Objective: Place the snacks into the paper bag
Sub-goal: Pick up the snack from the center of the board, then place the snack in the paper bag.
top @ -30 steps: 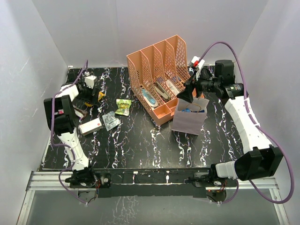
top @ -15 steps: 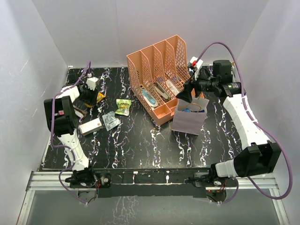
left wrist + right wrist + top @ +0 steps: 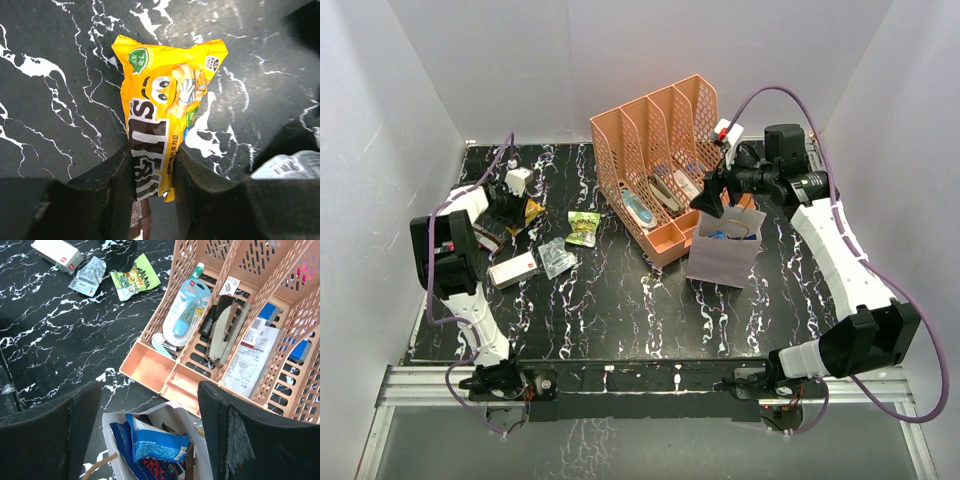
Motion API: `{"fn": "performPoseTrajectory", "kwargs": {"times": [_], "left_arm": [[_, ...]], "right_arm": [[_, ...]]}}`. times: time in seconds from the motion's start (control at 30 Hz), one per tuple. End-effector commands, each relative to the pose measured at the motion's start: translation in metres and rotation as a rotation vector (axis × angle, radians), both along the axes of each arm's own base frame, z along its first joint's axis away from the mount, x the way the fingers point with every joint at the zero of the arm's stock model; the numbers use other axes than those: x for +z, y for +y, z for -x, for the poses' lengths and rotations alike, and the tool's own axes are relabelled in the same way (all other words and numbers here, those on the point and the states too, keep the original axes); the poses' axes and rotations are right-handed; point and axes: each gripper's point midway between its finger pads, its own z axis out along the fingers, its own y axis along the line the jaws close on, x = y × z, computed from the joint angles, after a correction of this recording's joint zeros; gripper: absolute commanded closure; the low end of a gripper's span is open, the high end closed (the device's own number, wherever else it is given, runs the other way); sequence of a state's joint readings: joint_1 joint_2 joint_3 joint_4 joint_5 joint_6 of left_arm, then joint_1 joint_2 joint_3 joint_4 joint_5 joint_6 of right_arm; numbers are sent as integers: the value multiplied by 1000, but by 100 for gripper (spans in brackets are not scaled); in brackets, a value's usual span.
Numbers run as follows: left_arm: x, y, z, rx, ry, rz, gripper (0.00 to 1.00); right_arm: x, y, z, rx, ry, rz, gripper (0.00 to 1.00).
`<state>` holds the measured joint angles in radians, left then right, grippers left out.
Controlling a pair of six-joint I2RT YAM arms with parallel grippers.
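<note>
My left gripper (image 3: pixel 152 167) is shut on the lower end of a yellow-orange M&M's packet (image 3: pixel 167 107), which lies on the black marbled table; the top view shows the same gripper (image 3: pixel 520 200) and packet (image 3: pixel 533 210) at the far left. The pale mauve paper bag (image 3: pixel 720 258) stands upright beside the organiser. My right gripper (image 3: pixel 149 395) is open and empty, hovering above the bag's mouth (image 3: pixel 112 422). A blue-white bar (image 3: pixel 160 442) and a dark blue crisp bag (image 3: pixel 145 472) sit inside. A green packet (image 3: pixel 583 226), a clear packet (image 3: pixel 556 257) and a white-red packet (image 3: pixel 512 269) lie on the table.
A peach mesh file organiser (image 3: pixel 660 160) stands just behind the bag, holding a blue-white tool (image 3: pixel 185 307), a grey tool and papers. White walls enclose the table on the left, back and right.
My right gripper has barely moved, still over the bag's mouth. My left gripper stays at the yellow packet.
</note>
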<state>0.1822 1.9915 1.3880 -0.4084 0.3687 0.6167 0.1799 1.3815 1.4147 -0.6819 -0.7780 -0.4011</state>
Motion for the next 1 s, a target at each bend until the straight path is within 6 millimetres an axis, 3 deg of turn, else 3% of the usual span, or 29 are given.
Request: {"fn": "performPoseTrajectory", "kwargs": {"times": [0.0, 0.2, 0.43, 0.73, 0.97], "left_arm": [[59, -22, 0, -48, -115, 83, 71], [108, -53, 11, -108, -187, 155, 71], [169, -125, 40, -286, -290, 180, 71], [235, -212, 87, -503, -412, 244, 70], [267, -248, 108, -597, -486, 286, 69]], "right_arm": [[43, 10, -6, 1, -116, -35, 19], [62, 38, -4, 41, -106, -103, 18], [78, 77, -7, 68, -46, -248, 19], [66, 111, -16, 54, 123, -417, 20], [58, 126, -27, 12, 224, -468, 19]]}}
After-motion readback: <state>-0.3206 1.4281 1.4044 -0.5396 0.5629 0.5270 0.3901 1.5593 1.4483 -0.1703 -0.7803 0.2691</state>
